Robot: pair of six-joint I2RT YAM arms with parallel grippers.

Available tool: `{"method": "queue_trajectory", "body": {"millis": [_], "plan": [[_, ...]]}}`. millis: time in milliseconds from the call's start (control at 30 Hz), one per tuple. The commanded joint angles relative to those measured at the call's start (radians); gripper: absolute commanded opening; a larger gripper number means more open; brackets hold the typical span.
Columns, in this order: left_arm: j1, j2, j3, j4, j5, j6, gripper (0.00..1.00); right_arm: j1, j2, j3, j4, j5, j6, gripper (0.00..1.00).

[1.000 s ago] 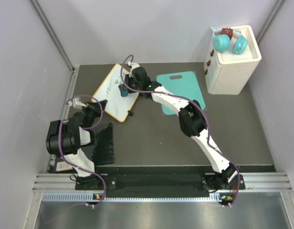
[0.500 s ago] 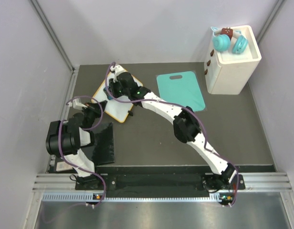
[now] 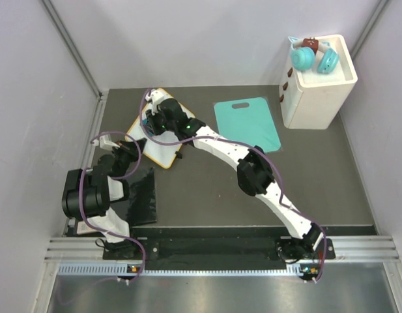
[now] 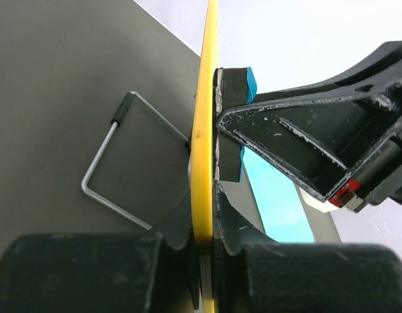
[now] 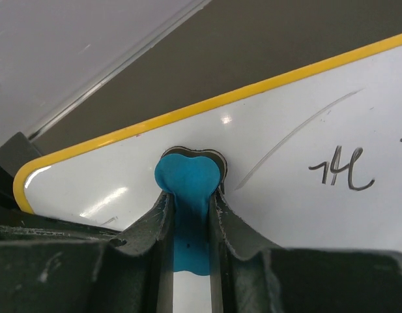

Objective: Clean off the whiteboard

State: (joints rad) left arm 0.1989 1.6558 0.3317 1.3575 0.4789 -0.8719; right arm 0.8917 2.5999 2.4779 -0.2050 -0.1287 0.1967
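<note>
Whiteboard (image 3: 160, 151) with yellow-orange frame sits diagonally on the dark table (image 3: 207, 189), far-left area, left of the teal cutting board (image 3: 247, 124). Left gripper (image 4: 204, 218) clamped on the board's near-left edge, one finger on each side of the frame. Right gripper (image 5: 187, 205) reaches across, squeezed onto a blue eraser (image 5: 186, 176), which presses on the white surface near a rounded corner. Black handwriting (image 5: 341, 173) and a faint grey streak show right of the eraser in the right wrist view. Black mat (image 3: 142, 199) near the left arm base. White box (image 3: 318, 85) far right, well apart from the board.
</note>
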Motion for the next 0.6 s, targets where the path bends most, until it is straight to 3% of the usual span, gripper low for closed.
{"method": "queue_trajectory", "body": {"millis": [0,133,400,567], "plan": [[-0.041,-0.033,-0.008,-0.077,0.128,0.174,0.00,0.122,0.029,-0.120,-0.071,0.015,-0.166,0.00],[-0.039,-0.024,-0.013,-0.061,0.132,0.165,0.00,0.144,0.035,-0.151,-0.074,0.067,-0.189,0.00],[-0.038,-0.022,0.000,-0.073,0.147,0.163,0.00,0.144,0.023,-0.194,-0.085,0.021,-0.131,0.00],[-0.038,-0.025,-0.005,-0.084,0.147,0.172,0.00,0.142,-0.060,-0.365,-0.031,-0.029,-0.152,0.00]]}}
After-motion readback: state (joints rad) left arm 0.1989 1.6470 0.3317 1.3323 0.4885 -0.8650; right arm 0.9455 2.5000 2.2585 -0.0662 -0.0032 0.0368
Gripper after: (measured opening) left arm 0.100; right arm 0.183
